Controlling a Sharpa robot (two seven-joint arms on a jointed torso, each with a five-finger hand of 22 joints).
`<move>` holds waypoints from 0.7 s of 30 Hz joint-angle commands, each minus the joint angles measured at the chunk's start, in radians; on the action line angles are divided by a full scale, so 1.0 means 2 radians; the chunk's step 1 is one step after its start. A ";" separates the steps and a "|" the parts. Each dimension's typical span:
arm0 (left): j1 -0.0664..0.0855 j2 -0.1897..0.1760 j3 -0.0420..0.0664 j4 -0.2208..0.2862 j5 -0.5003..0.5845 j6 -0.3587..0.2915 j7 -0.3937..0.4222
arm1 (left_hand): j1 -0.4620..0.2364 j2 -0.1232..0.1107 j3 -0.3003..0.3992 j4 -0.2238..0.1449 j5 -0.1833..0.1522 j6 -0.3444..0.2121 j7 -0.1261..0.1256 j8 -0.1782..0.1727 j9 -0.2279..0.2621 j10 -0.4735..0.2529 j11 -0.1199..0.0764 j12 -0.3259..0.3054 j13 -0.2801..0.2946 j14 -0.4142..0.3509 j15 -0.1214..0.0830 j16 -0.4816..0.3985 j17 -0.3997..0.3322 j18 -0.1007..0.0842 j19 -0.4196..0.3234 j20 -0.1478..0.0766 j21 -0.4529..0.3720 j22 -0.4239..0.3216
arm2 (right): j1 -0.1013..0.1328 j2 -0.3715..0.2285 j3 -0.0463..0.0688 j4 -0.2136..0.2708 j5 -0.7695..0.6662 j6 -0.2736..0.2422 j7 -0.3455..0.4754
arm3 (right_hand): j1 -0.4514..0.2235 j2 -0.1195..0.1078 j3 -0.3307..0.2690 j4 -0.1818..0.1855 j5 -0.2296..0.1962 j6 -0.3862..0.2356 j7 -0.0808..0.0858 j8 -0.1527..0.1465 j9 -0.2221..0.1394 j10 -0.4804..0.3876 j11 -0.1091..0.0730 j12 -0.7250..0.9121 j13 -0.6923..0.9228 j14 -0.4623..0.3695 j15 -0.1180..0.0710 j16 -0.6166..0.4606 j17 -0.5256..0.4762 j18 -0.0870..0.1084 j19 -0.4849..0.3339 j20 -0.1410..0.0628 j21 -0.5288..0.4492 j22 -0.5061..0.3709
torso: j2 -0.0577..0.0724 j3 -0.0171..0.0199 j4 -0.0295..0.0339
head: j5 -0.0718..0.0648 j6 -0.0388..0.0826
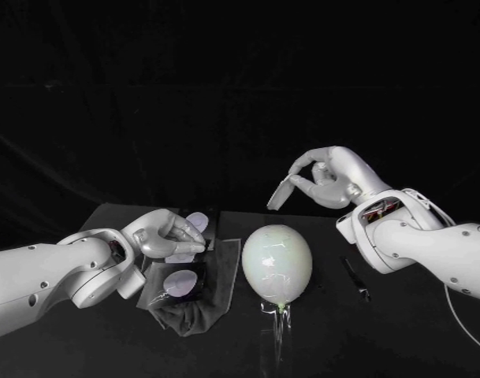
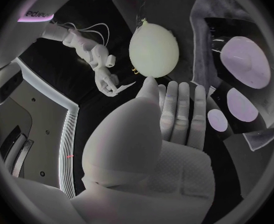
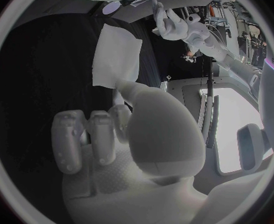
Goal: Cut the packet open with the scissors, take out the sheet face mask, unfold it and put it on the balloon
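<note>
We find the right hand (image 1: 321,179) raised above the far side of the desk (image 1: 342,339). Its thumb and fingers pinch the white sheet face mask (image 1: 284,192), which is folded and hangs clear of everything else. The right wrist view confirms the pinch on the mask's lower edge.

The balloon (image 1: 276,264), pale and egg-shaped, lies at mid-desk with its knot end toward the robot; nothing covers it.

The left hand (image 1: 172,236) is beside the balloon, over the packet (image 1: 180,281). The left wrist view shows its fingers (image 2: 181,109) straight and its palm bare, so it holds nothing.

The packet is black with pale round marks and rests partly on a dark cloth (image 1: 191,316).

A thin dark item (image 1: 355,277) lies beyond the balloon's other side; we cannot identify it.
</note>
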 commanded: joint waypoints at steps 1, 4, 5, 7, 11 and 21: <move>0.001 0.013 0.003 -0.006 0.130 -0.038 0.060 | 0.009 0.002 0.007 0.000 0.001 0.001 -0.001 -0.004 -0.002 0.004 -0.001 0.001 -0.002 0.005 0.000 0.002 -0.001 0.009 0.004 0.000 0.001 -0.001 | 0.000 0.001 0.000 0.000 -0.006 0.009 0.005 | 0.001 0.004 0.003 -0.001 0.001 0.002 0.000 0.016 0.010 0.002 0.000 -0.003 0.056 0.053 -0.004 0.002 0.131 -0.007 0.054 -0.003 0.002 0.131 | 0.000 0.0005 -0.0003 | -0.015 0.010; 0.001 0.028 0.009 -0.012 0.179 -0.044 0.069 | 0.014 0.008 0.021 0.001 0.001 0.004 -0.001 -0.007 -0.005 0.006 -0.001 -0.001 -0.005 0.014 -0.001 0.002 -0.003 0.010 0.004 0.000 -0.001 -0.002 | 0.000 0.003 0.000 0.000 -0.006 0.009 0.009 | 0.001 0.004 0.003 -0.001 0.001 0.002 0.000 0.016 0.010 0.002 0.000 -0.003 0.056 0.053 -0.004 0.002 0.131 -0.007 0.054 -0.003 0.002 0.131 | 0.000 0.0008 -0.0004 | -0.022 0.015; 0.001 0.033 0.011 -0.014 0.194 -0.046 0.071 | 0.014 0.007 0.024 0.000 0.001 0.004 -0.001 -0.007 -0.006 0.006 -0.001 -0.002 -0.005 0.015 -0.001 0.001 -0.003 0.010 0.004 0.000 -0.001 -0.002 | -0.001 0.003 0.000 0.000 -0.006 0.009 0.011 | 0.001 0.004 0.003 -0.001 0.001 0.002 0.000 0.016 0.010 0.002 0.000 -0.003 0.056 0.053 -0.004 0.002 0.131 -0.007 0.054 -0.003 0.002 0.131 | 0.000 0.0008 -0.0007 | -0.023 0.016; 0.001 0.042 0.015 -0.017 0.214 -0.048 0.075 | 0.016 0.008 0.032 0.000 0.001 0.004 0.000 -0.010 -0.009 0.006 0.000 -0.005 -0.006 0.018 -0.001 -0.002 -0.005 0.010 0.005 0.000 -0.001 -0.003 | -0.001 0.004 -0.001 0.000 -0.006 0.010 0.013 | 0.001 0.004 0.003 -0.002 0.001 0.002 0.000 0.016 0.010 0.001 0.000 -0.004 0.055 0.053 -0.004 0.002 0.131 -0.007 0.054 -0.003 0.002 0.131 | 0.000 0.0008 -0.0009 | -0.025 0.017; 0.001 0.064 0.024 -0.026 0.239 -0.049 0.081 | 0.003 0.006 0.037 0.001 0.001 -0.001 0.002 -0.016 -0.013 0.005 0.002 -0.010 -0.007 0.019 0.000 -0.006 -0.007 0.009 0.004 0.001 -0.003 -0.004 | -0.004 0.007 -0.002 0.003 -0.011 0.012 0.020 | 0.001 0.004 0.003 -0.002 0.001 0.002 0.000 0.016 0.010 0.001 0.001 -0.004 0.055 0.053 -0.004 0.002 0.131 -0.007 0.054 -0.003 0.002 0.131 | 0.000 0.0011 -0.0003 | -0.026 0.017; 0.002 0.105 0.034 -0.036 0.250 -0.049 0.084 | -0.030 0.006 0.043 0.001 0.001 0.000 0.001 -0.024 -0.022 0.003 0.003 -0.016 -0.007 0.015 0.002 -0.011 -0.009 0.006 -0.002 0.002 -0.010 -0.009 | -0.009 0.010 -0.002 0.016 -0.030 0.015 0.030 | 0.001 0.004 0.003 -0.002 0.001 0.002 0.000 0.016 0.010 0.001 0.001 -0.004 0.055 0.053 -0.004 0.002 0.131 -0.007 0.054 -0.003 0.002 0.131 | 0.001 0.0007 -0.0007 | -0.028 0.011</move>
